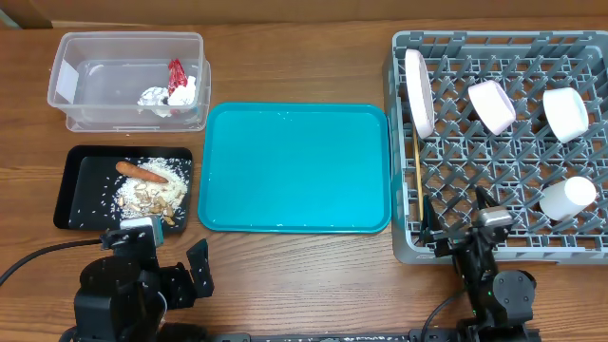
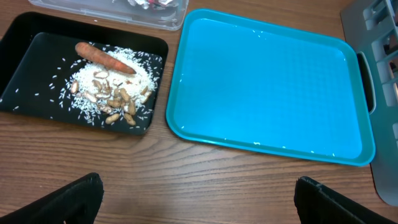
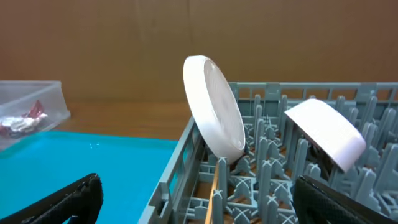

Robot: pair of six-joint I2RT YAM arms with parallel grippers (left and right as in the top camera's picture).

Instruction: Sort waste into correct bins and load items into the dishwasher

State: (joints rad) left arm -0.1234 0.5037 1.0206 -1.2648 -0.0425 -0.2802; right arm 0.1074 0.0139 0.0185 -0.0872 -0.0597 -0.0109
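Cup (image 1: pixel 567 198) in the rack (image 1: pixel 400 142) overhead only; left gripper (image 2: pixel 198 182) and right gripper (image 3: pixel 198 180) both wide.

Grey rack (image 1: pixel 494 142), 3 o'clock: upright plate (image 1: pixel 418 92), two tilted bowls (image 1: pixel 491 104) (image 1: pixel 564 114), cup (image 1: pixel 567 198), chopsticks (image 1: pixel 418 185). Clear tub (image 1: pixel 95 43), 10 o'clock: tissue (image 1: pixel 154 98), red wrapper (image 1: pixel 176 76). Black tray (image 1: pixel 81 190), 8 o'clock: scraps (image 1: pixel 152 195), carrot stick (image 1: pixel 141 171)

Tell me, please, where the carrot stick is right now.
In the overhead view, the carrot stick lies in the black tray on the left, touching the food scraps, near the clear tub.
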